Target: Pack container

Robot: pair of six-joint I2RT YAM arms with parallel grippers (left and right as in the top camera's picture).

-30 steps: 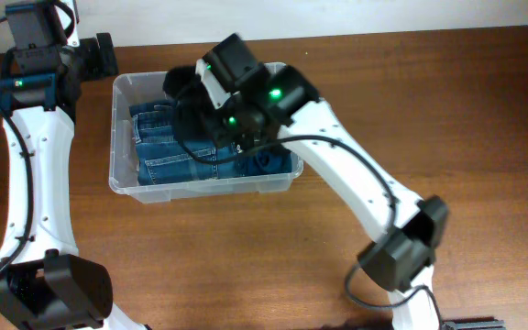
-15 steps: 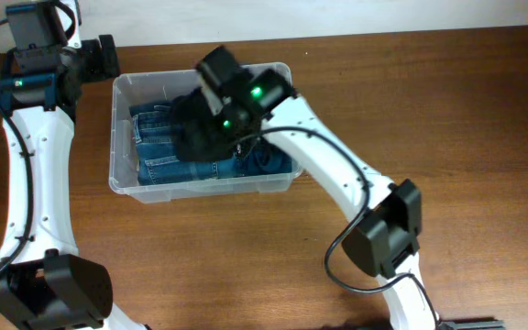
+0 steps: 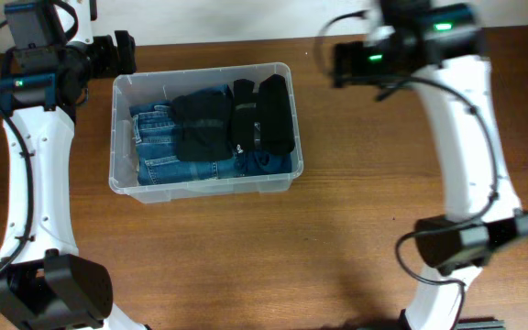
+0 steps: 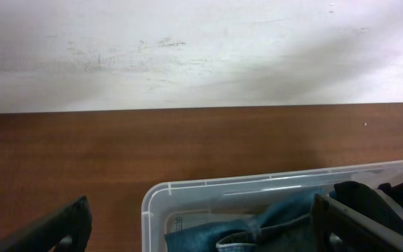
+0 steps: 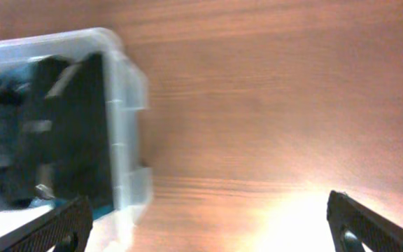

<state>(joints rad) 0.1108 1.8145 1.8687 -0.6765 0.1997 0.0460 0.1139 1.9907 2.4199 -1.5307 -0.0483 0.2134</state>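
Clear rectangular plastic container point(image 3: 200, 186) — move away from folded black garments point(image 3: 264, 115) inside it with the wide-open right gripper point(image 5: 212, 227), now right of it; left gripper point(image 4: 208, 227) likewise wide.

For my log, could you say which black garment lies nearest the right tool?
The black garment against the container's end wall facing the right tool; the others lie further left.

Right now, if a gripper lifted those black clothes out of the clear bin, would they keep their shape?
Probably not: the black clothes lie in soft folds over the jeans, so they would likely droop from the pinch point. They look light for their bulk. Being loosely stacked in the container, one piece may well come up alone.
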